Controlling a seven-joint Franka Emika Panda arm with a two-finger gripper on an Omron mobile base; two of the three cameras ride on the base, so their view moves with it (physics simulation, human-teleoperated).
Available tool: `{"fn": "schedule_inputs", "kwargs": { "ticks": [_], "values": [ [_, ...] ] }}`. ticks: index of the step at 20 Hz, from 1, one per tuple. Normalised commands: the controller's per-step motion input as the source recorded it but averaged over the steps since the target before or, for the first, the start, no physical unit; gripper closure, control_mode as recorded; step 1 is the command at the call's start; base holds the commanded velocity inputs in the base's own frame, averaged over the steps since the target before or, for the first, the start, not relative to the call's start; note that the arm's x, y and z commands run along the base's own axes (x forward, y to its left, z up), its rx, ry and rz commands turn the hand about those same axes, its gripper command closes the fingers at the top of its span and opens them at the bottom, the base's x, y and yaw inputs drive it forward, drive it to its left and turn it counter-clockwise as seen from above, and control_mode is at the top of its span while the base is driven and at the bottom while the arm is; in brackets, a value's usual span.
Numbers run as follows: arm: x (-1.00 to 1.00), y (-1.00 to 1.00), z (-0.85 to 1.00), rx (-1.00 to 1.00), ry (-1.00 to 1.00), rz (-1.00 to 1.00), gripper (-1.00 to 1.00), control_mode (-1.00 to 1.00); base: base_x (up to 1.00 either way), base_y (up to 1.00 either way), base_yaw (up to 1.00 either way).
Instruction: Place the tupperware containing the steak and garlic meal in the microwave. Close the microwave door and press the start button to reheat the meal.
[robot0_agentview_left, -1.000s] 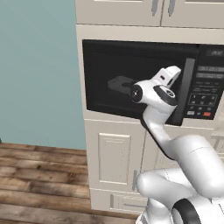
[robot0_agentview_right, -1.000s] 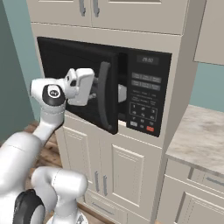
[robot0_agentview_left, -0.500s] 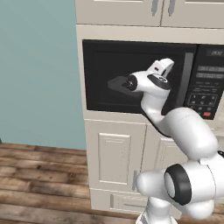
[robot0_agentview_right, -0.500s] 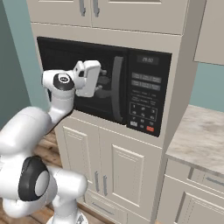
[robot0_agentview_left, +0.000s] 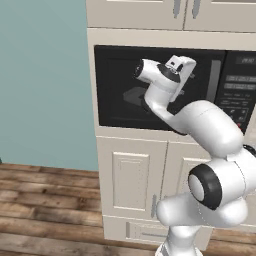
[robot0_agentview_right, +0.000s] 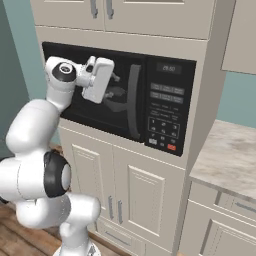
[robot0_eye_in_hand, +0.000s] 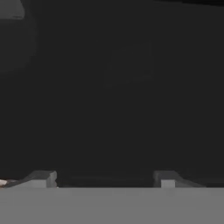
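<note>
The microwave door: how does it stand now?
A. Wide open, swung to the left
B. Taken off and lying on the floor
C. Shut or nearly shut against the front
C: the microwave door lies flat against the microwave, its handle beside the button panel.

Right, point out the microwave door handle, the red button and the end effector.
door handle (robot0_agentview_right: 134, 100), right base view, mid bar.
red button (robot0_agentview_right: 172, 147), right base view, its face.
end effector (robot0_eye_in_hand: 105, 178), hand view, between fingertips.
</note>
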Motion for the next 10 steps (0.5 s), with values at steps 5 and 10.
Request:
{"fn": "schedule_inputs", "kwargs": {
  "ticks": [5, 10],
  "values": [
    [-0.85, 0.05, -0.19, 0.0, -0.15, 0.3, -1.0, -1.0, 0.0, 0.0, 0.0],
    [-1.0, 0.02, -0.84, 0.0, -0.4, 0.13, -1.0, -1.0, 0.0, 0.0, 0.0]
  ]
}}
